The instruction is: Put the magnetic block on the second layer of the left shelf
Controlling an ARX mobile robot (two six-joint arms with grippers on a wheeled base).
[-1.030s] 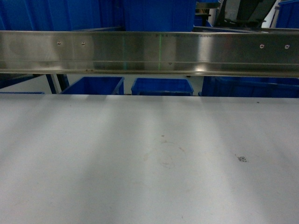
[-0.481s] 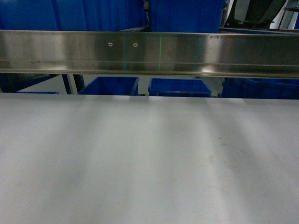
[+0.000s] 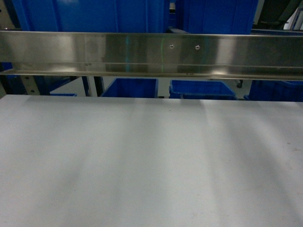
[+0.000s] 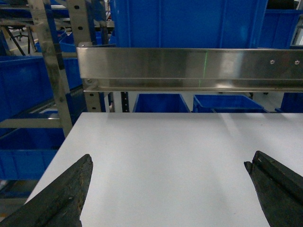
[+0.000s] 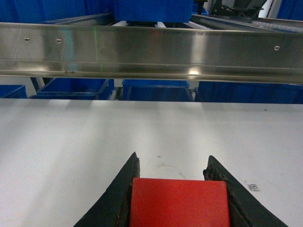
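Right wrist view: the right gripper, with two dark tapered fingers, is clenched on the small smooth-faced red cube, the magnetic block; one finger presses each side face of the cube. The block is held above the flat white tabletop, at the lower centre of this view. Whether it touches the surface cannot be told. A small dark mark lies on the tabletop just right of the right-hand finger.

Left wrist view: the left gripper is released, its two dark fingers set wide apart at the lower corners with only bare tabletop between them. At the left edge stand the hole-punched uprights of the shiny stainless-steel rack, with deep blue plastic tubs on its tiers; which tier is the second layer cannot be told from here.

Head view: neither gripper nor the block appears. A long brushed stainless-steel rail bar crosses the whole frame horizontally, beyond the far edge of the white tabletop. A thin green light line falls vertically across the rail near its middle. Large blue tubs rise behind and above the rail; lower blue tubs show in the gap beneath it.
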